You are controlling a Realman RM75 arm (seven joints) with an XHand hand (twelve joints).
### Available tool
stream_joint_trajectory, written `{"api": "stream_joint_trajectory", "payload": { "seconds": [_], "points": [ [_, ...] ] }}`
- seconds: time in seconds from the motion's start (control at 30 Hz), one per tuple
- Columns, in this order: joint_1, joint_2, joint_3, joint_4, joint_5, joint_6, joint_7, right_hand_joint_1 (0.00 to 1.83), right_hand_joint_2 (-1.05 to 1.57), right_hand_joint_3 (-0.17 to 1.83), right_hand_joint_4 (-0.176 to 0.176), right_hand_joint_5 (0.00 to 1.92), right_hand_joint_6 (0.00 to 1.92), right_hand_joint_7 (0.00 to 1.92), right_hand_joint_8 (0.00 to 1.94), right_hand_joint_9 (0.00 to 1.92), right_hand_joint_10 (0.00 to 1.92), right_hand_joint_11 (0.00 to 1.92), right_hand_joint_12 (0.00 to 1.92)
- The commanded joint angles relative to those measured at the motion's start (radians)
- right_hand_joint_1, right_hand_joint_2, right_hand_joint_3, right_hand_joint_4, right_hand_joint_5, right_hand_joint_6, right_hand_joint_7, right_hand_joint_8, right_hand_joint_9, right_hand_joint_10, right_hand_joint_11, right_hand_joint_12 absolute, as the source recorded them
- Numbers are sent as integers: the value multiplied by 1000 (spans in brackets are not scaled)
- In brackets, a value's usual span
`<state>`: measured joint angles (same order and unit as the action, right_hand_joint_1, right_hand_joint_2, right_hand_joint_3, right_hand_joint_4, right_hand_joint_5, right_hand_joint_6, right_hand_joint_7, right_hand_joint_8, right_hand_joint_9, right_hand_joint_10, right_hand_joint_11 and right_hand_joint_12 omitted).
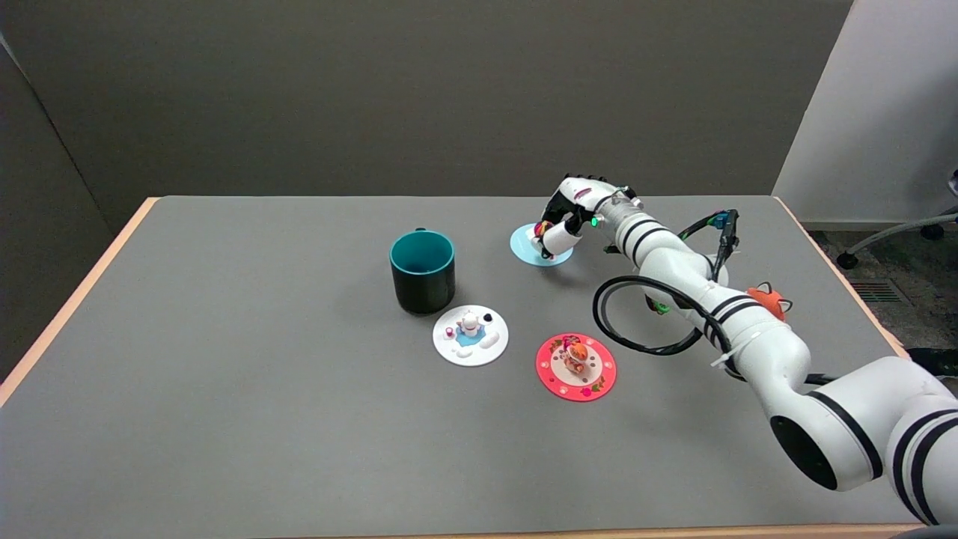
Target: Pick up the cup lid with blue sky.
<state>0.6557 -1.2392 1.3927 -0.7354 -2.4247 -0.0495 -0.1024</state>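
Observation:
The sky-blue cup lid point(526, 248) lies at the back right of the grey table point(224, 389), flat or barely raised; I cannot tell which. My right hand point(572, 213) is on top of it, reaching in from the right. Its fingers curl down around the small colourful figure at the lid's middle, and the white thumb point(558, 238) lies over the lid's right half. That half of the lid and most of the figure are hidden by the hand.
A teal mug point(423, 270) stands upright left of the hand. In front of it lie a white lid point(471, 336) and a red lid point(575, 367), each with a small figure. An orange object point(769, 300) shows behind my forearm, with black cable loops point(636, 344) hanging there.

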Motion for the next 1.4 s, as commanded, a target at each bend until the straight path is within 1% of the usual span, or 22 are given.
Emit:
{"api": "stream_joint_trajectory", "payload": {
  "seconds": [0.03,0.13,0.33,0.5,0.9,0.93,0.97,1.0,1.03,1.07,1.1,1.2,1.33,1.4],
  "points": [
    [-1,-5,-1,10,-3,23,-4,946,668,703,-147,849,305,634,656,455,500,415,388],
    [-3,-3,-1,7,-3,27,-4,961,715,688,-139,849,308,572,767,433,585,415,391],
    [-10,-3,4,5,0,29,-4,984,788,669,-124,833,314,485,894,385,732,408,433],
    [-14,-2,6,4,0,29,-4,990,815,664,-114,820,322,463,923,369,778,399,459],
    [-17,1,4,4,-3,34,-4,989,832,660,-104,807,344,442,952,350,818,391,481],
    [-17,1,4,5,-3,35,-4,1025,983,428,-103,790,835,436,966,343,836,378,518],
    [-17,1,4,5,-3,37,-4,1049,1128,210,-91,770,1307,429,966,340,841,358,573],
    [-17,0,4,6,-3,40,-4,1040,1134,209,-79,760,1320,390,999,328,860,361,573],
    [-17,-1,5,7,-3,41,-4,1037,1144,198,-75,750,1334,334,1064,306,903,373,547],
    [-17,-1,6,7,-3,41,-4,1028,1149,195,-61,745,1342,309,1083,298,920,371,551],
    [-17,-1,6,7,-3,41,-4,1026,1146,199,-57,747,1340,298,1102,288,933,375,548],
    [-18,-1,8,5,-3,43,-4,986,1164,196,-7,719,1386,214,1146,244,992,375,578],
    [-18,-2,8,4,-3,48,-4,949,1185,196,25,683,1442,171,1156,223,1024,370,603],
    [-18,-3,8,6,-3,50,-4,938,1192,199,32,670,1463,163,1156,216,1034,367,612]
  ]
}}
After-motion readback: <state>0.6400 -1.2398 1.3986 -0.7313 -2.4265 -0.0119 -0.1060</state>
